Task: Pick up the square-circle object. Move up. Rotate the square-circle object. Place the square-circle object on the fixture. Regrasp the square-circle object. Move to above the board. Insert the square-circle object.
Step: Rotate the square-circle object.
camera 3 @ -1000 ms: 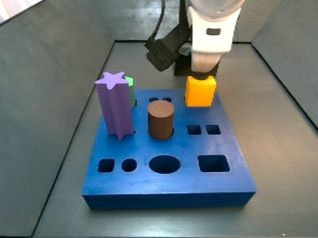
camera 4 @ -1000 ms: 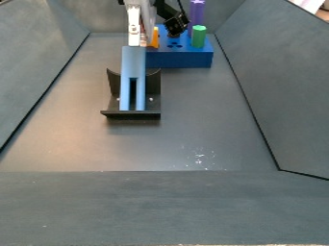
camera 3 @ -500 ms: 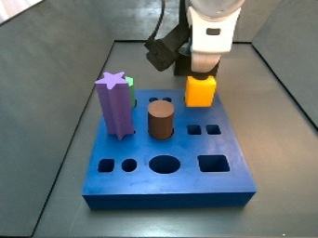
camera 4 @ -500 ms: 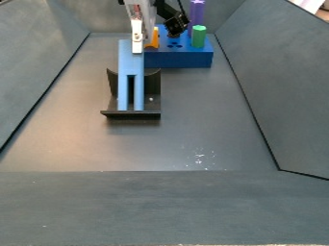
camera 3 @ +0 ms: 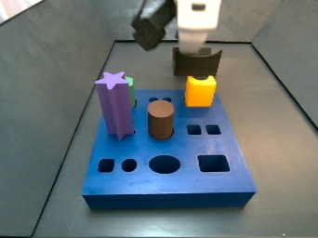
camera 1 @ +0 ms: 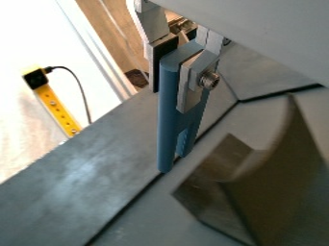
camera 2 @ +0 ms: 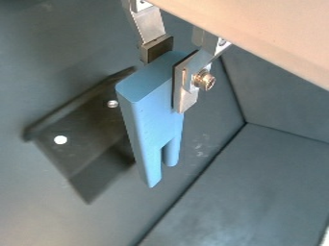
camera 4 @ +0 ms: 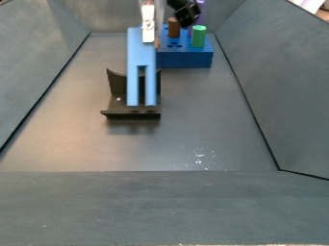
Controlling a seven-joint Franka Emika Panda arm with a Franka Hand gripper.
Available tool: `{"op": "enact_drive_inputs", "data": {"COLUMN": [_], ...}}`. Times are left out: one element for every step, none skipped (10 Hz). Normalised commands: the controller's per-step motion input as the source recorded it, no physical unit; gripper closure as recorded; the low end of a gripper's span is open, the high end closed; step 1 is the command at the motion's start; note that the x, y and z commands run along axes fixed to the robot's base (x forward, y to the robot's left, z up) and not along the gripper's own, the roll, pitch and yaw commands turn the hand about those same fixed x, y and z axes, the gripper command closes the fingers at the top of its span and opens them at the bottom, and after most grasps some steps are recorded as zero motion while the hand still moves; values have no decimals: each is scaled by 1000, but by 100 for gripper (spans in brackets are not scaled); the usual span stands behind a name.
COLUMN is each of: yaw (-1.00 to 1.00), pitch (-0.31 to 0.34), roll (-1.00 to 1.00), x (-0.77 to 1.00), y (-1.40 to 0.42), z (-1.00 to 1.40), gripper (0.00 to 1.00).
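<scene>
Clearly, the gripper (camera 2: 174, 60) is clenched on the upper end of the square-circle object (camera 2: 152, 125), a long slim grey-blue peg that hangs upright from it. In both wrist views the flat silver fingers (camera 1: 193, 77) press against opposite faces of the peg near its top, one plate carrying a visible screw. The peg's lower end is split into two prongs by a narrow slot, seen in a wrist view (camera 2: 164, 165).

Beneath and just behind the peg sits the fixture (camera 2: 80, 144), a dark bracket on a base plate resting on the grey floor. In a side view the peg (camera 4: 140, 65) stands in front of the fixture's upright wall (camera 4: 115, 86), its lower end close over the base plate; whether it touches the plate cannot be told.

Further back lies the board (camera 3: 168, 149), a thick blue slab with round and square holes. Standing in it are a purple star-shaped peg (camera 3: 115, 104), a brown round cylinder (camera 3: 161, 120) and a yellow-orange block (camera 3: 200, 90). In that same side view the arm's white body (camera 3: 195, 20) rises above the board's far edge.
</scene>
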Motion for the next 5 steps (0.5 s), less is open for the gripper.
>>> {"op": "enact_drive_inputs", "data": {"yaw": [-63,-72,-87,-91,-98], "pitch": [-69,-69,-64,-57,-47], "roll": [-160,-164,-165,-165,-171], "x": [-1000,-1000,-1000,-1000,-1000], "y": [244,221,190,176,148], "z": [872,849,810,788,737], "gripper": [100,100,100,100,100]}}
